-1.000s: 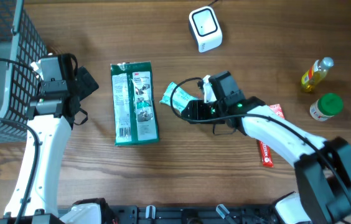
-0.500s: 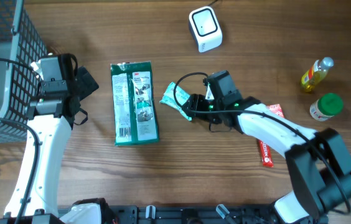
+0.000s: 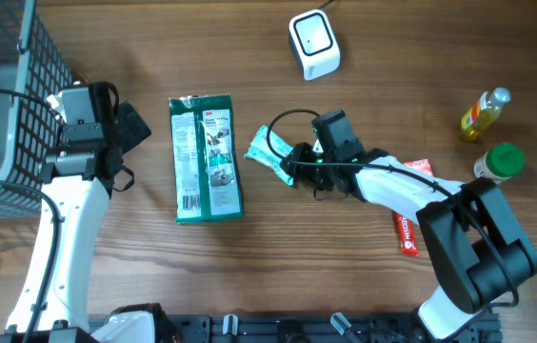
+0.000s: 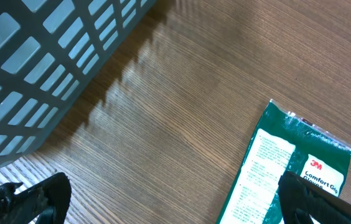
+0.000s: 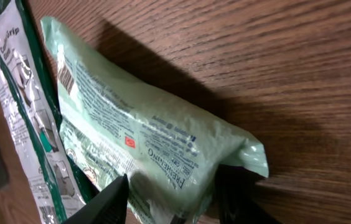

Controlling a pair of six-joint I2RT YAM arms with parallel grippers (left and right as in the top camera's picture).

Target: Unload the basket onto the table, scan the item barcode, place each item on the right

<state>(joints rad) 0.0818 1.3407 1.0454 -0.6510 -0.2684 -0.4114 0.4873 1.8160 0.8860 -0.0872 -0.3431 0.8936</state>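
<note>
Right gripper (image 5: 174,194) fingers straddle green packet (image 5: 144,134) end, grip unclear; left gripper (image 3: 133,129) spread wide near glove pack (image 3: 207,157).

— How's the light?
— Bright and even. A sheen on the green pouch (image 5: 163,137) just above the right fingers (image 5: 104,200), with a dark shadow beyond it.
— Focus?
— The left fingers (image 4: 32,198) are blurred. The basket (image 4: 32,62) throws a soft shadow on the counter (image 4: 182,106) above them.
</note>
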